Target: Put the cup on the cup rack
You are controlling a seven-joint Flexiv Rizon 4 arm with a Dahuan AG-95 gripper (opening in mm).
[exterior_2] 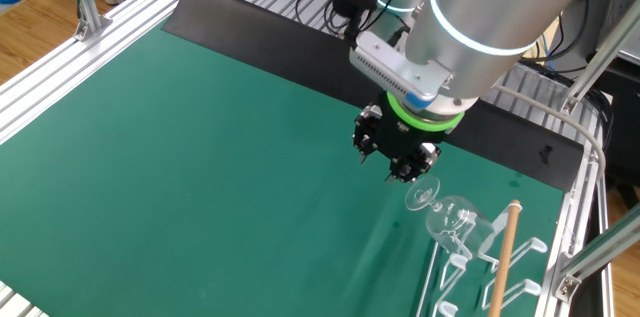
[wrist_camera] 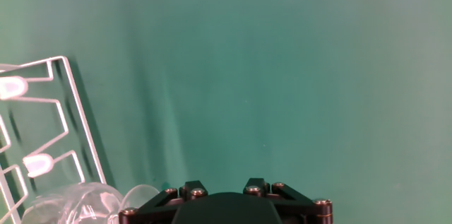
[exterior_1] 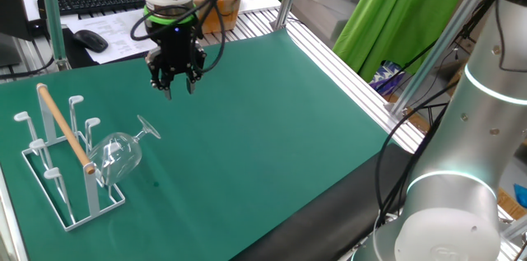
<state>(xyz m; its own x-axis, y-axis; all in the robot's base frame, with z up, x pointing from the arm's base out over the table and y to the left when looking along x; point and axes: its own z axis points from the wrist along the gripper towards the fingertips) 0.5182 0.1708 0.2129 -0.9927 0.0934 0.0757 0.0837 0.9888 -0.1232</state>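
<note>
The robot arm [exterior_2: 500, 7] is built of thick, rounded silver-grey segments, with a thin glowing white-blue ring around one joint. Near the wrist sits a bright green band, lit by small blue lights on one side. Below it hangs the gripper [exterior_1: 174, 86], a compact black block with short dark fingers. Black cables [exterior_1: 216, 2] loop from the wrist housing down beside it. From the hand view the gripper body [wrist_camera: 226, 206] appears matte black, studded with small silver screws along its upper edge.
</note>
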